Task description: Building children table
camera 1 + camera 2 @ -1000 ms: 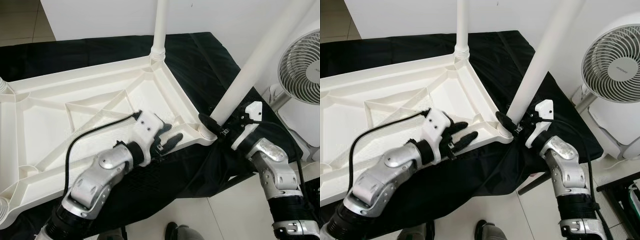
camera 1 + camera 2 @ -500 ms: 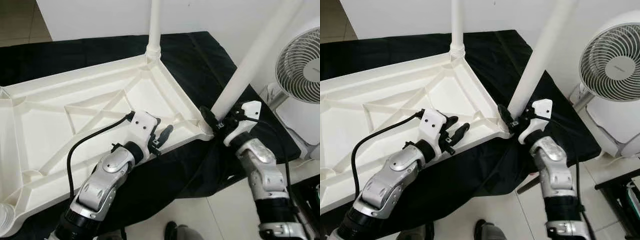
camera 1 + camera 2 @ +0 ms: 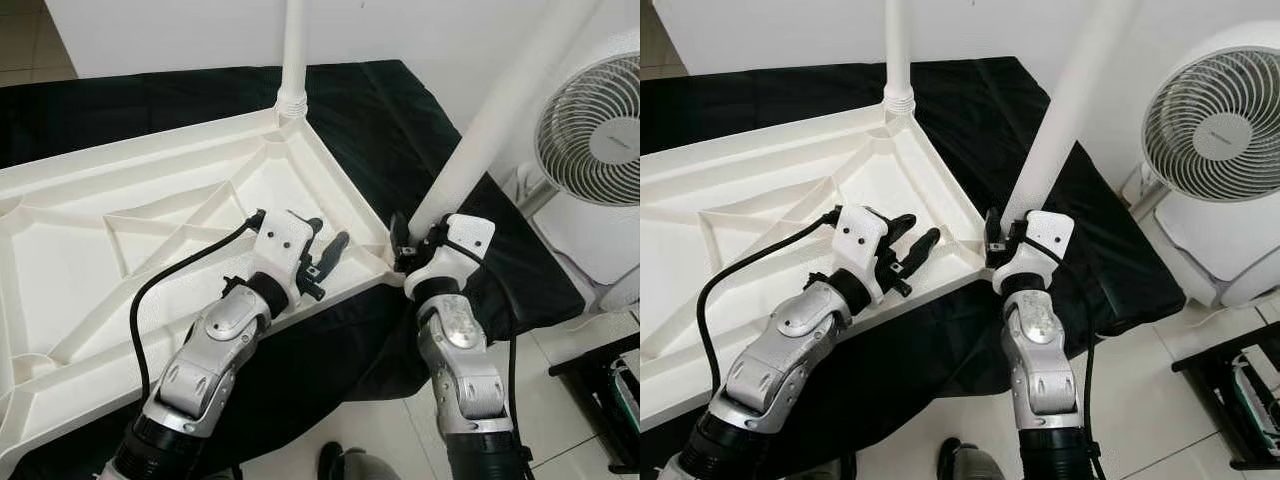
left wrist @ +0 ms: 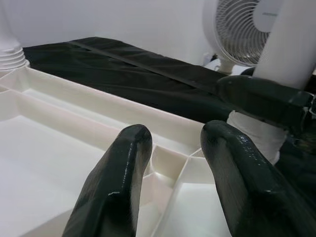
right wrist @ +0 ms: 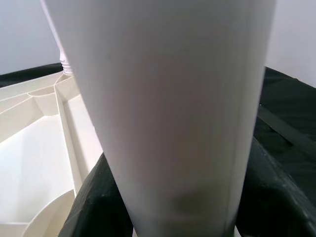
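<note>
Clamping right tool (image 3: 412, 250) low on smooth, rigid white plastic leg tube (image 3: 478, 140) beside upturned white ribbed plastic tabletop (image 3: 140, 250); hovering left tool (image 3: 325, 250) spread open, empty, over tabletop's rim.

The robot's silver left arm reaches forward, its black two-fingered left gripper (image 3: 322, 252) held with fingers apart above the near edge of the upturned white plastic tabletop (image 3: 120, 190). The silver right arm rises upright, its right gripper (image 3: 405, 250) clamped around the white cylindrical leg (image 3: 490, 120).
</note>
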Motion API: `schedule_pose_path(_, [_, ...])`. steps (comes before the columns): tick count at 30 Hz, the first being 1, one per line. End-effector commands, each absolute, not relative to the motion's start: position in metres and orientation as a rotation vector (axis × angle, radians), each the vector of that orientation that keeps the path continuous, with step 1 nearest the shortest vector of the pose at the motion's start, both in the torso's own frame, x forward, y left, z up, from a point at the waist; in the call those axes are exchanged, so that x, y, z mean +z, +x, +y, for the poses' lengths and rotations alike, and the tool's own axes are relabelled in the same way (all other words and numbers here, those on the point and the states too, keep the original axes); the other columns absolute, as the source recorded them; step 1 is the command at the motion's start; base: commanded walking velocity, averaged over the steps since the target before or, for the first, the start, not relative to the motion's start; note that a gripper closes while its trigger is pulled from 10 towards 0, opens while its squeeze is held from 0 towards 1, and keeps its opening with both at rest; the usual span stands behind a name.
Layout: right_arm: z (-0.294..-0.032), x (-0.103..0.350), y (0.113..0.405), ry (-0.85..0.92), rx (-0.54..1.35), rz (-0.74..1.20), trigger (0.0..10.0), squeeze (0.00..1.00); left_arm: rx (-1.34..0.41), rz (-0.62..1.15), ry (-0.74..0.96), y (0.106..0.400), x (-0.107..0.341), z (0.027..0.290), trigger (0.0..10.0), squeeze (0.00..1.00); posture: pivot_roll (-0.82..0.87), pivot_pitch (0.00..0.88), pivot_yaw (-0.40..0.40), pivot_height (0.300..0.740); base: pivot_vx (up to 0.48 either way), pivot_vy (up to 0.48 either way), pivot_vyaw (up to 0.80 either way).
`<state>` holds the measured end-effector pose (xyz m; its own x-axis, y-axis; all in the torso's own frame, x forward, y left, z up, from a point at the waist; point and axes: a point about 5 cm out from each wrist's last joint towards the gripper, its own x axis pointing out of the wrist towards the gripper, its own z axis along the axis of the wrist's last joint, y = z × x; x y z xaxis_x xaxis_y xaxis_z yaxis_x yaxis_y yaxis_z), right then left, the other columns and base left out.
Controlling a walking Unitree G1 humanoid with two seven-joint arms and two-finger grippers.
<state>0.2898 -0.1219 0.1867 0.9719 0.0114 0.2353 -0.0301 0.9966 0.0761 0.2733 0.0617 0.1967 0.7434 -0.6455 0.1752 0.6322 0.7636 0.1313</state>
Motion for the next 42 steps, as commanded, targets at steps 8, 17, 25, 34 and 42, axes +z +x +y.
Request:
schedule_pose_path(8, [-0.126, 0.176, 0.286, 0.080, 0.009, -0.175, 10.0, 1.00, -0.797, -0.218, 0.090, 0.267, 0.193, 0.056, 10.0, 0.00, 0.06, 0.133, -0.085, 0.740, 0.000, 0.000, 0.00])
schedule_pose_path(17, [-0.144, 0.190, 0.291, 0.083, 0.329, -0.216, 10.0, 0.00, -0.937, -0.204, 0.084, 0.248, 0.189, 0.051, 10.0, 0.00, 0.05, 0.122, -0.088, 0.740, 0.000, 0.000, 0.00])
schedule_pose_path(25, [-0.171, 0.195, 0.304, -0.020, 0.536, -0.194, 10.0, 0.00, -1.011, -0.167, 0.086, 0.238, 0.185, 0.048, 10.0, 0.00, 0.06, 0.127, -0.094, 0.740, 0.000, 0.000, 0.00])
schedule_pose_path(34, [-0.186, 0.181, 0.317, -0.114, 0.621, -0.119, 10.0, 0.00, -1.017, -0.172, 0.096, 0.240, 0.189, 0.047, 10.0, 0.00, 0.07, 0.141, -0.088, 0.740, 0.000, 0.000, 0.00])
schedule_pose_path(42, [-0.186, 0.173, 0.322, -0.072, 0.634, -0.120, 0.0, 0.00, -1.018, -0.167, 0.100, 0.237, 0.192, 0.048, 10.0, 0.00, 0.08, 0.144, -0.079, 0.740, 0.000, 0.000, 0.00])
